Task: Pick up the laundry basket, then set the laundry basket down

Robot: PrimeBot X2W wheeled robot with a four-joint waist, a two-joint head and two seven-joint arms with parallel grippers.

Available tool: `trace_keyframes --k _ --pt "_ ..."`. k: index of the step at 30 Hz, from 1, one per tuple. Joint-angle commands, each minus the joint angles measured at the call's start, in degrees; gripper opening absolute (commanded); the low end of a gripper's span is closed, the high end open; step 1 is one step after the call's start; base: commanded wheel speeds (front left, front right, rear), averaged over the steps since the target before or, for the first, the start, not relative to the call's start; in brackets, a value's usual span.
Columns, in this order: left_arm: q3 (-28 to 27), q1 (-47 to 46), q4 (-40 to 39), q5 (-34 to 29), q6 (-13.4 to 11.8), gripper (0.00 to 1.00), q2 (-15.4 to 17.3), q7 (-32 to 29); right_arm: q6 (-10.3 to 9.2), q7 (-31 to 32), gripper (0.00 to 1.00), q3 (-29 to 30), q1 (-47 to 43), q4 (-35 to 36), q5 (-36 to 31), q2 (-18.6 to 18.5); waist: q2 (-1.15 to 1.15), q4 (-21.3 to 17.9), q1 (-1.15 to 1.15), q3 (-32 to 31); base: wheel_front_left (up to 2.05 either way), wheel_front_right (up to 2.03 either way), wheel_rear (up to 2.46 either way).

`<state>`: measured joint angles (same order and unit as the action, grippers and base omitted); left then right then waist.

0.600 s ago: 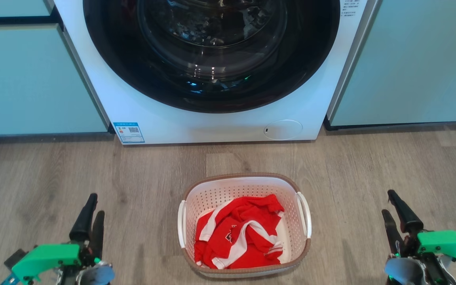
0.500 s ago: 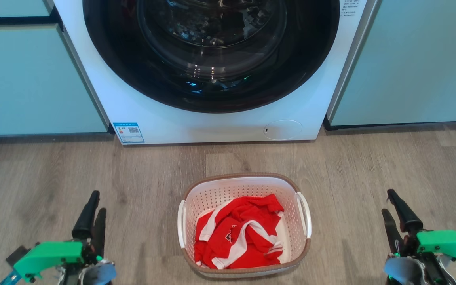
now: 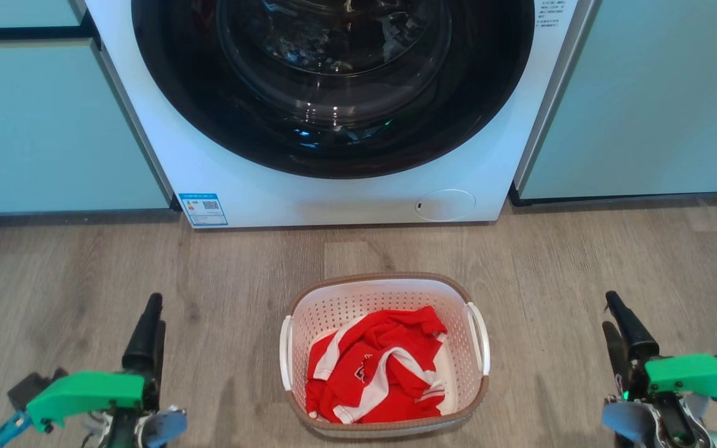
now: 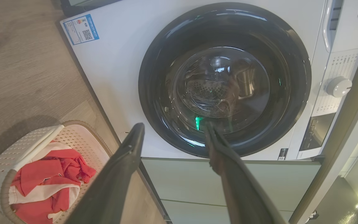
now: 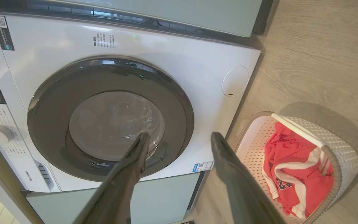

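From the head view, the laundry basket is seen from above at lower ctr of the frame, set on the wood floor in front of the washing machine. A red-and-white garment is crumpled inside it. The white loop handles are seen on its L and R sides, w/ the brown rim running round the top. Pale green cabinets are seen either side of the machine.

The L tool is placed at lower L of that frame and the R tool at lower R, fingers pointed up-frame. The basket lies btwn them, well apart from both and touched by neither.

The gap of each tool is better shown by the wrist views. In the L wrist view the L tool is seen w/ fingers spread wide and nothing held; the whole round door, the drum and a control knob at the R edge are taken in. The basket is seen at lower L, off to the side of the fingers.

In the R wrist view the R tool is likewise spread wide and empty. The basket is found at lower R of that frame, and the knob at the L edge.
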<state>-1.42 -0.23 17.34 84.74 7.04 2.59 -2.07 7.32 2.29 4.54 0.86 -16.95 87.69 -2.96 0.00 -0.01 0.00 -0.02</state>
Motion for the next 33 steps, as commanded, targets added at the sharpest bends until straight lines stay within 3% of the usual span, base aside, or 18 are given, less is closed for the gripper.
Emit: trace_keyframes --k 1,23,33 --pt "0.10 -3.76 -2.61 -2.46 0.11 1.00 1.09 0.59 0.04 -0.79 1.00 -0.68 3.20 2.49 -1.70 -1.69 0.00 0.02 0.00 -0.01 0.00 0.00 0.00" --pt "3.30 -4.50 -5.98 -26.74 -2.55 1.00 2.66 4.29 0.07 -4.56 1.00 -4.19 4.58 5.15 -29.03 -3.87 0.00 -0.17 0.00 -0.35 0.00 0.00 0.00" --pt "4.85 -4.68 -6.72 -34.78 -4.16 1.00 3.70 5.80 0.08 -6.06 1.00 -5.40 4.97 5.66 -38.03 -4.45 0.00 -0.18 0.00 -0.42 0.00 0.00 0.00"
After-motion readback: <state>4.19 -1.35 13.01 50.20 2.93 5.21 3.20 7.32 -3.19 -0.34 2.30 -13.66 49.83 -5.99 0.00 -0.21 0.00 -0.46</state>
